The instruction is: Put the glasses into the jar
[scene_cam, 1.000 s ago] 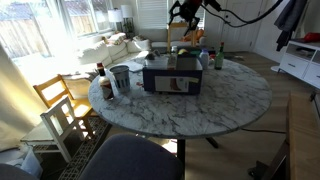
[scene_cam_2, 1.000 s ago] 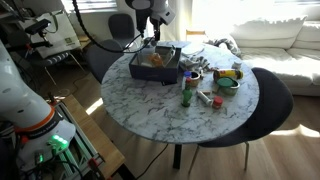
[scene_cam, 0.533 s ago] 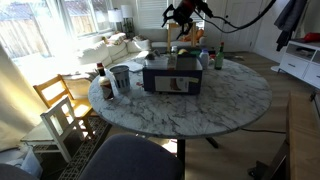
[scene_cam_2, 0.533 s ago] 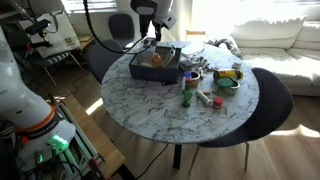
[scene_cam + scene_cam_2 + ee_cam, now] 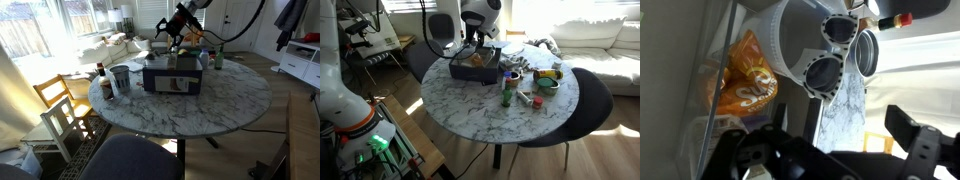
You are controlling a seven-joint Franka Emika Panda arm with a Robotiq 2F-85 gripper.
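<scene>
The glasses [image 5: 828, 52] have a pale frame and two dark round lenses. They lie in the dark box [image 5: 172, 76] next to an orange snack bag [image 5: 745, 85]; in both exterior views I cannot make them out. The silvery jar [image 5: 120, 78] stands open on the marble table, outside the box, and also shows in the wrist view [image 5: 868, 52]. My gripper [image 5: 825, 138] is open and empty. It hangs just above the box in both exterior views [image 5: 166, 40] [image 5: 475, 44], with the glasses ahead of its fingers.
A red-capped dark bottle [image 5: 100, 72] stands beside the jar. A green bottle [image 5: 220, 58] stands behind the box, and is seen near the table's middle [image 5: 507, 92]. A green bowl [image 5: 548, 80] and small items sit near it. A wooden chair [image 5: 62, 105] stands by the table.
My gripper has come down from high above the table to just over the dark box. Nothing on the table has moved.
</scene>
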